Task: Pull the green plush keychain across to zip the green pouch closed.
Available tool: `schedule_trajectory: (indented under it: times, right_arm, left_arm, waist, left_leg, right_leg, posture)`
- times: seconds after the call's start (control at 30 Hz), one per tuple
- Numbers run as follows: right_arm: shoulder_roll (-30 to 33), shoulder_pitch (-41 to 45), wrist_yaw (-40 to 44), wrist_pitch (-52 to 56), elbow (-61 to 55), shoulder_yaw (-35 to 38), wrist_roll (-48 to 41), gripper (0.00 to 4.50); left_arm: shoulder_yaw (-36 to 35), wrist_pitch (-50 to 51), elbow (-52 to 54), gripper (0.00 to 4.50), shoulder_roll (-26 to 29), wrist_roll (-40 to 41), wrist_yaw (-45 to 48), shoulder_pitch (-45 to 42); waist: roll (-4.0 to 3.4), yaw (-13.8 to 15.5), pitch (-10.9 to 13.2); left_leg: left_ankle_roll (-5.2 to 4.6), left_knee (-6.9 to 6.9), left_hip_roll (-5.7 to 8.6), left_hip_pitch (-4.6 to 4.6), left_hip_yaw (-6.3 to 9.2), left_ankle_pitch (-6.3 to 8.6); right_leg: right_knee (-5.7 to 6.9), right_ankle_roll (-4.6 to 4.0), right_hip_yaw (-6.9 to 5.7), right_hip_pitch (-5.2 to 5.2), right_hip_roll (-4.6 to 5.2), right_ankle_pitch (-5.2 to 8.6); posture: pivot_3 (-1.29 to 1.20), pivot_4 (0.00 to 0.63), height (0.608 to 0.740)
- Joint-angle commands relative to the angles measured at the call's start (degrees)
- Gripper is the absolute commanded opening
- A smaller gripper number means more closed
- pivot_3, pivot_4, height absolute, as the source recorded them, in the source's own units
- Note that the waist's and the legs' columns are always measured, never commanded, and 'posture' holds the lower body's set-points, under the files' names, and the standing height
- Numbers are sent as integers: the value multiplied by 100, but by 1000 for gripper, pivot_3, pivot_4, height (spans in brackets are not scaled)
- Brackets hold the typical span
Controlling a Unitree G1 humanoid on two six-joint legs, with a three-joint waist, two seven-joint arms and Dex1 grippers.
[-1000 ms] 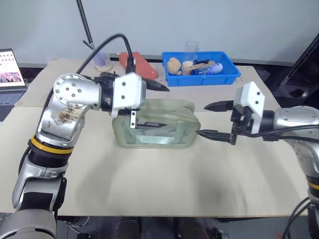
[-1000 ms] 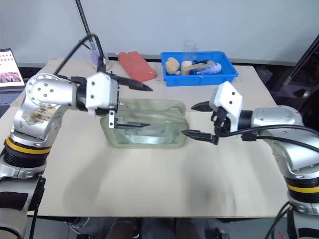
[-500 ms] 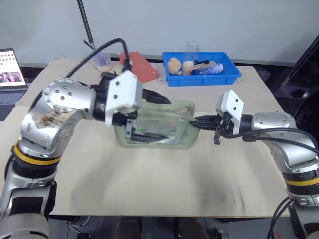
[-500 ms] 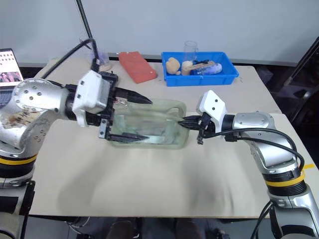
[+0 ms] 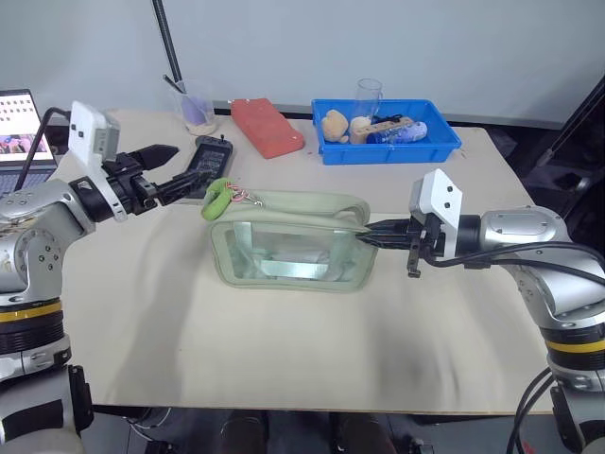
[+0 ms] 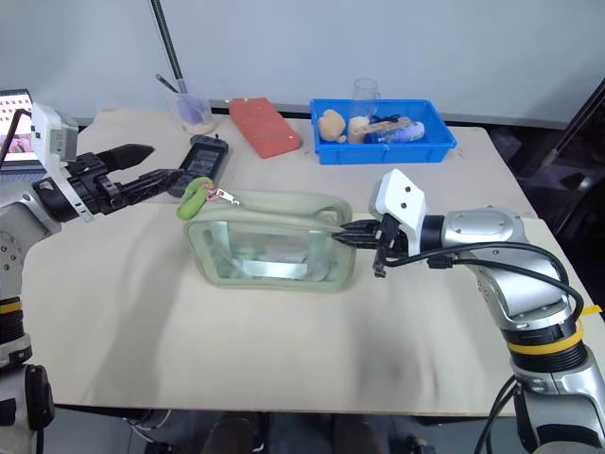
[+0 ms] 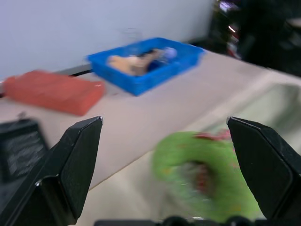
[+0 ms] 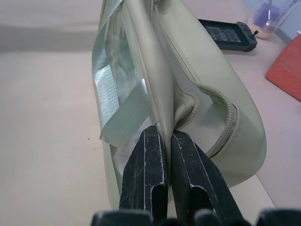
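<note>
Right gripper (image 5: pixel 371 236) pinches the green pouch (image 5: pixel 288 241) at mid-frame; left gripper (image 5: pixel 184 178) gapes beside the green plush keychain (image 5: pixel 216 198) — a blurred, hasty closure might miss its ring.

a pale beige bench (image 5: pixel 284 350) carries everything. the green pouch (image 5: pixel 291 241) sits near its middle, with the green plush keychain (image 5: pixel 216 199) at the pouch's left end. along the far edge stand a blue bin (image 5: pixel 388 132) toward the right corner, a red block (image 5: pixel 268 126) just left of it, then a clear cup (image 5: pixel 196 106). a black device (image 5: pixel 210 154) lies nearer the left edge. a laptop (image 5: pixel 21 118) sits at the far left corner.
</note>
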State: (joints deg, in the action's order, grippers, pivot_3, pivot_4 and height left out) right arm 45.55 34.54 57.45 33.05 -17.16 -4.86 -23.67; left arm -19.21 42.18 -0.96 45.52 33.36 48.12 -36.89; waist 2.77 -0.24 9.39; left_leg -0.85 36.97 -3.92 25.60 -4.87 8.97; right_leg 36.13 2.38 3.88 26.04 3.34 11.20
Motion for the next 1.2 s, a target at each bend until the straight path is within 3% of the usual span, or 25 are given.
schedule_trajectory:
  times: [0.03, 0.23, 0.4, 0.7, 0.73, 0.97, 1.2]
  right_arm:
    - [35, 102, 41, -138, -47, 154, 6, 60]
    - [37, 109, 9, -133, -51, 180, 20, 60]
    - [17, 97, -24, -106, -86, 189, 18, 60]
    - [-9, 80, -87, -129, -72, 190, 54, 0]
    - [-13, 78, -94, -134, -70, 191, 58, 0]
    - [-42, 85, -101, -202, 19, 171, 116, 0]
    - [-146, 97, -129, -208, 21, 115, 151, 0]
  left_arm:
    - [64, -119, 278, 4500, 38, 15, 79, 272]
    - [513, -149, 507, 4500, 93, -132, 178, 738]
    - [532, -77, 585, 4500, -130, 49, 67, 591]
    - [414, 10, 650, 237, -94, 241, 131, 426]
    - [358, 69, 630, 85, -112, 303, 83, 335]
    - [353, 639, 753, 85, -76, 916, 60, -635]
    - [1820, -53, 864, 85, 103, -73, 718, -815]
  waist:
    - [0, -14, 0]
    - [0, -36, 0]
    - [0, -29, 0]
    - [0, -46, 0]
    - [0, -44, 0]
    - [1, -42, 0]
    - [0, -46, 0]
  left_leg:
    - [0, -1, 0, -1, -1, 0]
    - [1, -7, -2, -1, -2, 1]
    - [1, -6, -2, -1, -2, 1]
    - [0, -6, -2, -1, -2, 1]
    - [0, -6, -2, -1, -2, 1]
    - [0, -5, 1, 1, 0, 0]
    - [0, -7, 1, -2, 1, 0]
  right_leg:
    - [-1, 0, 0, 0, 0, 0]
    - [3, -2, 0, 6, 0, -2]
    - [2, -12, 0, 5, 1, 3]
    - [2, -7, 0, 5, 0, 0]
    - [2, -6, 0, 5, 0, 0]
    - [-1, 11, 0, 3, 0, -9]
    - [2, 17, 0, 3, -3, -12]
  posture:
    - [0, 150, 740]
    - [0, 150, 740]
    - [0, 150, 740]
    - [0, 150, 740]
    - [0, 150, 740]
    - [0, 150, 740]
    - [0, 150, 740]
